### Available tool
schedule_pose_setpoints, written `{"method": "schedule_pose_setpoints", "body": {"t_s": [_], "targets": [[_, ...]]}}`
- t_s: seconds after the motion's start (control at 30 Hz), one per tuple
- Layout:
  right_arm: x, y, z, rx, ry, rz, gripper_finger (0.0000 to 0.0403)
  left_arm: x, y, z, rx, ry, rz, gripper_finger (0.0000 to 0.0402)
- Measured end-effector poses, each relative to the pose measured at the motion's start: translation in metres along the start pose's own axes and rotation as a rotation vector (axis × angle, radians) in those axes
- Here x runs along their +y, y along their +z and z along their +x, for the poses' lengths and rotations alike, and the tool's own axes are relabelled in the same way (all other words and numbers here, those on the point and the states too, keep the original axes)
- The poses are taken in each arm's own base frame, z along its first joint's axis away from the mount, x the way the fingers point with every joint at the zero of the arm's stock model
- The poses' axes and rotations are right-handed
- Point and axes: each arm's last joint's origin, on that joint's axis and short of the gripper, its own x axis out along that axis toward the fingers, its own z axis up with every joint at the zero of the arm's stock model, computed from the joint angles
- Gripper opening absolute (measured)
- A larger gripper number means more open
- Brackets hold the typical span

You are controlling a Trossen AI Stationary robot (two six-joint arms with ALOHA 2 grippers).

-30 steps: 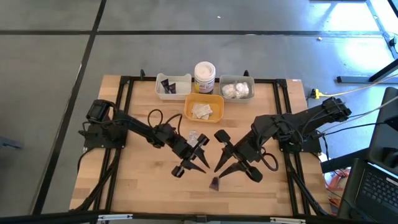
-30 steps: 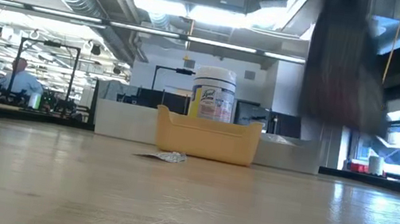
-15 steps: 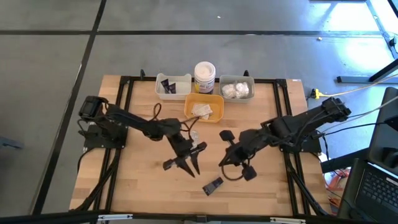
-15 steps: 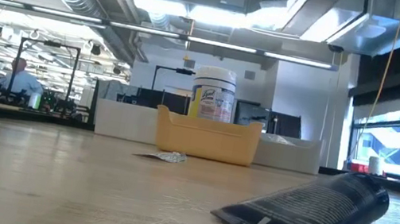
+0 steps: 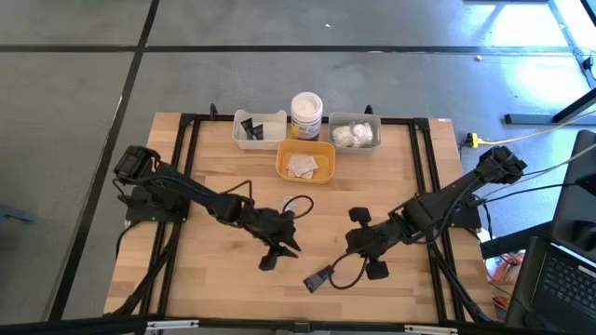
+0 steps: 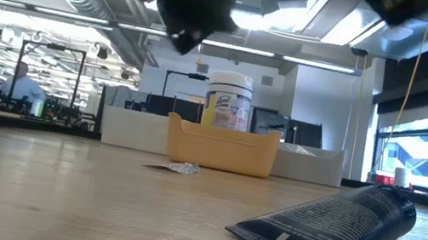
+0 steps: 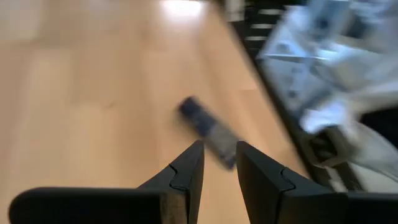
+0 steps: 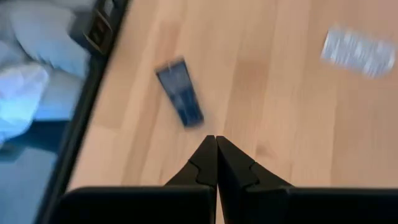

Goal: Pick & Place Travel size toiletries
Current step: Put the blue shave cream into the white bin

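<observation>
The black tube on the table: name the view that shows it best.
The low view: the tube lies close, sharp, its print visible. The high view shows it small, near the table's front edge. Both wrist views show it blurred.

The table (image 5: 214,251) is pale wood, smooth with a soft sheen — window light glints off it in the low view. On it lies a black tube (image 6: 335,225) of matt, smooth plastic with a flat crimped end. Beyond the tube, the yellow tray (image 6: 221,148) looks like smooth, dull plastic, and the jar (image 6: 228,101) behind that tray is white plastic with a glossy paper label. Near the tray's foot lies a crinkly clear-wrapped piece (image 6: 182,168).
</observation>
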Motion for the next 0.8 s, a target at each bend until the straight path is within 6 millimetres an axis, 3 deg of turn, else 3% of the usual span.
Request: {"method": "schedule_pose_setpoints", "body": {"t_s": [0.13,0.37,0.6,0.8], "targets": [[-0.001,-0.021,0.016,0.074,-0.018,0.0,0.0002,-0.01,-0.008,0.001,0.022,0.133,-0.058,0.009],[-0.007,-0.048,0.036,0.161,-0.033,0.019,0.0039,-0.027,-0.013,0.003,0.027,0.119,-0.046,0.0099],[-0.012,-0.046,0.036,0.117,-0.148,-0.009,0.0078,-0.032,-0.023,0.019,-0.011,0.202,-0.124,0.0174],[-0.015,-0.046,0.037,0.115,-0.16,-0.004,0.0099,-0.032,-0.029,0.039,-0.055,0.14,-0.152,0.0225]]}}
